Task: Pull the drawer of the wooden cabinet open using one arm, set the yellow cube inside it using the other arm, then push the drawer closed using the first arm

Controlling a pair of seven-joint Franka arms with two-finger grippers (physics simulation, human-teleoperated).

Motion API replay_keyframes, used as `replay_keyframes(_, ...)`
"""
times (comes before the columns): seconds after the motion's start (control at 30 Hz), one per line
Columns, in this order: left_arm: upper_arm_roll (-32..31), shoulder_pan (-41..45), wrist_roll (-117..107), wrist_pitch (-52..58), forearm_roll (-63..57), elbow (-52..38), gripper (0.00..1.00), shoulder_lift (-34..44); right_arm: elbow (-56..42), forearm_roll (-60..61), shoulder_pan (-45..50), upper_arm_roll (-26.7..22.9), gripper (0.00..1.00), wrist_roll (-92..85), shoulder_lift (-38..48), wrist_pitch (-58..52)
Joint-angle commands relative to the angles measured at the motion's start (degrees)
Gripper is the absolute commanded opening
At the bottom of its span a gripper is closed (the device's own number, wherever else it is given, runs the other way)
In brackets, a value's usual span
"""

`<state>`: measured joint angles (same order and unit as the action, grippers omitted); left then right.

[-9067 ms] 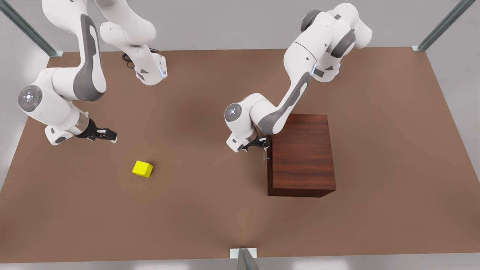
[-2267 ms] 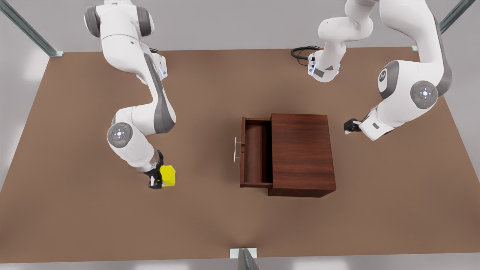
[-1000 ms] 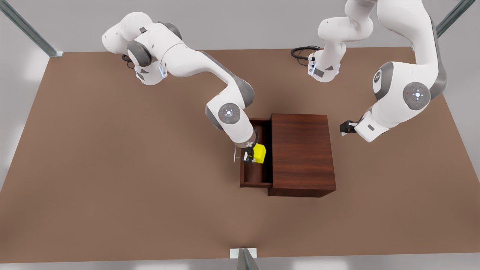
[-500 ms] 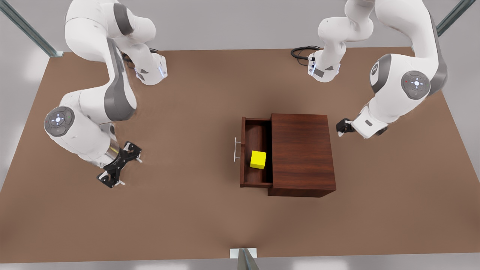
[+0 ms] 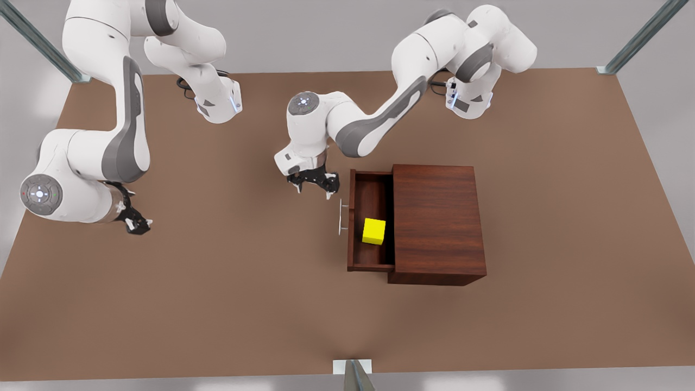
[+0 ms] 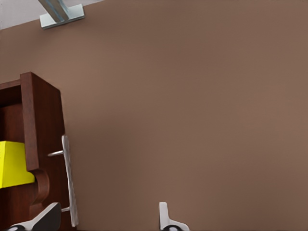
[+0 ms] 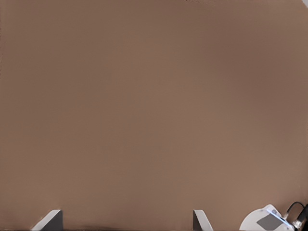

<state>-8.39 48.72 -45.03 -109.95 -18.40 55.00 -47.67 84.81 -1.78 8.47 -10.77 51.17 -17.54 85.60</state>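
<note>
the shallow dark reddish-brown wooden drawer (image 5: 369,228) stood pulled out of the boxy wood-grain cabinet (image 5: 437,222), the small bright yellow cube (image 5: 374,231) resting inside it. it looked rigid and free-sliding; its thin silver bar handle (image 5: 340,216) or flat front was the place to press. the left gripper (image 5: 314,183) hovered near the handle, fingers spread, empty. the right gripper (image 5: 136,221) waited well apart above the brown table (image 5: 217,282), fingers parted in its wrist view, empty.
</note>
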Motion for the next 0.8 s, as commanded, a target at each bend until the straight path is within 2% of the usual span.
replay_keyframes(0.0,0.5,0.1,-47.8,-8.4,-2.3,0.0,1.00,-2.1,-0.1,0.0,0.0,0.0,1.00,-54.2,0.1,-1.7)
replay_keyframes(0.1,2.1,0.1,-49.9,-15.9,-2.3,-0.1,1.00,-5.6,-0.2,-0.1,-0.4,0.0,1.00,-54.1,0.1,-1.7)
replay_keyframes(0.2,3.0,0.4,-49.5,-18.5,-3.2,0.0,1.00,-7.4,-0.2,-0.1,-0.3,0.0,1.00,-54.1,0.1,-1.6)
replay_keyframes(0.43,3.2,0.8,-43.2,-16.1,-8.4,2.5,1.00,-7.9,-0.3,-0.1,-0.3,0.0,1.00,-53.9,-0.1,-1.5)
replay_keyframes(0.5,3.2,0.8,-38.6,-9.1,-8.4,2.5,1.00,-7.5,-0.3,0.0,-0.3,0.0,1.00,-53.9,-0.1,-1.5)
replay_keyframes(0.77,3.3,-0.7,-34.1,-9.0,-7.9,4.3,1.00,-7.2,-0.6,0.6,-0.4,0.0,1.00,-53.5,-0.1,-1.3)
